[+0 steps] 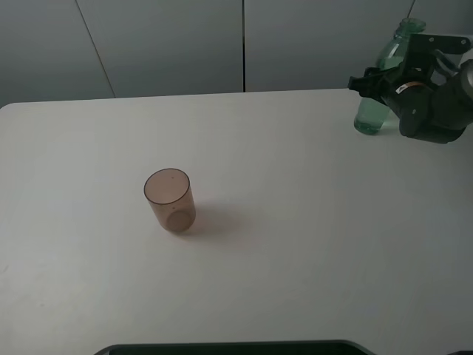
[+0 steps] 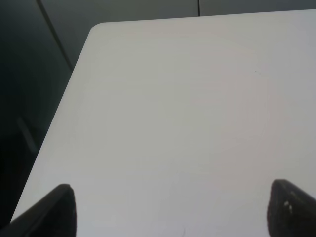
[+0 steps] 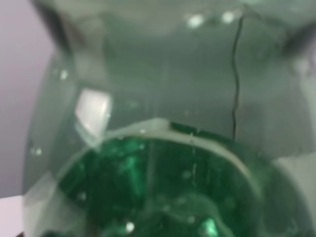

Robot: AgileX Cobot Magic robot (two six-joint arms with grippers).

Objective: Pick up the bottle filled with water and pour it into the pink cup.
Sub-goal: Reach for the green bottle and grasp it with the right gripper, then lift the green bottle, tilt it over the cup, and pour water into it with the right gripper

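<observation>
The pink cup (image 1: 170, 200) stands upright left of the table's middle, apart from both grippers. The green-tinted bottle (image 1: 368, 115) stands upright at the far right back of the table, its neck rising behind the arm. My right gripper (image 1: 378, 85) has its jaws around the bottle's middle, touching its sides. The bottle (image 3: 163, 148) fills the right wrist view, with green liquid low in it. My left gripper (image 2: 175, 212) is open and empty over bare table near the table's left corner; the exterior view does not show it.
The white table (image 1: 295, 259) has a rounded back left corner (image 2: 96, 29) with a dark drop beyond its edge. A grey panelled wall stands behind the table. A dark base shows at the front edge (image 1: 229, 347).
</observation>
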